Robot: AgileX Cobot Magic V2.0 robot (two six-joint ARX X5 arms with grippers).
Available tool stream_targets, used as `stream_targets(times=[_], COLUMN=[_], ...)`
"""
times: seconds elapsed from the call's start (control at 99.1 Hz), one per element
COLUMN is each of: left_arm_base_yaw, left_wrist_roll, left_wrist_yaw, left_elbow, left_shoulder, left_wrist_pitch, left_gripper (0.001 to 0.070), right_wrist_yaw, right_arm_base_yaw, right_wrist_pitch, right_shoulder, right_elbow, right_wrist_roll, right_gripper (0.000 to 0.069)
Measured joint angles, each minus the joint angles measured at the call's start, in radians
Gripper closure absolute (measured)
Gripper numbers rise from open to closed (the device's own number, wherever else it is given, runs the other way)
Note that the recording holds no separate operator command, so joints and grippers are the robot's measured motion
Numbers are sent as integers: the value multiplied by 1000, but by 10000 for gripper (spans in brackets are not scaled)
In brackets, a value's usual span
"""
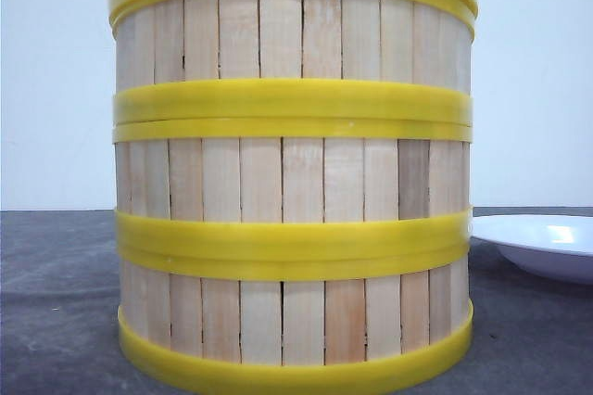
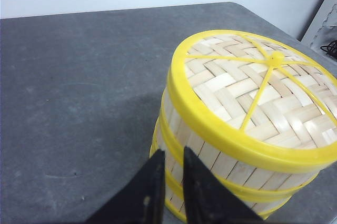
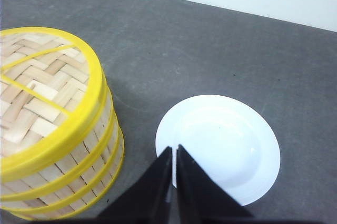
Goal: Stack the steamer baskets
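The steamer baskets stand as one stack of three in the front view: top (image 1: 296, 38), middle (image 1: 296, 177), bottom (image 1: 296, 321). Their yellow rims meet flush. The stack (image 2: 210, 155) carries the domed woven lid (image 2: 253, 92). My left gripper (image 2: 172, 155) is held up clear of the stack. Its fingers stand a narrow slit apart with nothing between them. My right gripper (image 3: 175, 150) is shut and empty, above the near edge of the white plate (image 3: 221, 145), to the right of the stack (image 3: 58, 150). Neither gripper shows in the front view.
The white plate (image 1: 547, 242) lies on the dark grey table (image 2: 79, 77) just right of the stack, a small gap between them. The stack fills most of the front view and hides what is behind it. A pale wall backs the table.
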Motion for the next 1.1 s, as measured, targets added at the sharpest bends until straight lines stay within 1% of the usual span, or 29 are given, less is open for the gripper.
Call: stream_targets(times=[0.454, 0.494, 0.555, 0.605, 0.636, 0.767, 0.979, 1.1], left_arm_base_yaw=[0, 0, 13, 39, 59, 171, 376, 433], left_wrist_roll=[0, 5, 18, 26, 28, 31, 31, 39], left_wrist_yaw=[-1, -11, -47, -79, -87, -88, -89, -89], left_elbow=[0, 0, 0, 0, 0, -40, -236, -354], left_shoulder=[0, 0, 0, 0, 0, -15, -93, -152], left_wrist_pitch=[0, 1, 4, 5, 5, 48, 214, 300], left_gripper=[675, 675, 675, 675, 675, 675, 675, 675], right_wrist_yaw=[0, 0, 0, 0, 0, 0, 0, 0], right_arm_base_yaw=[0, 0, 0, 0, 0, 0, 0, 0], right_wrist_pitch=[0, 0, 0, 0, 0, 0, 0, 0], right_shoulder=[0, 0, 0, 0, 0, 0, 0, 0], right_elbow=[0, 0, 0, 0, 0, 0, 0, 0], right_wrist_roll=[0, 0, 0, 0, 0, 0, 0, 0], right_gripper=[685, 685, 685, 685, 685, 685, 685, 685])
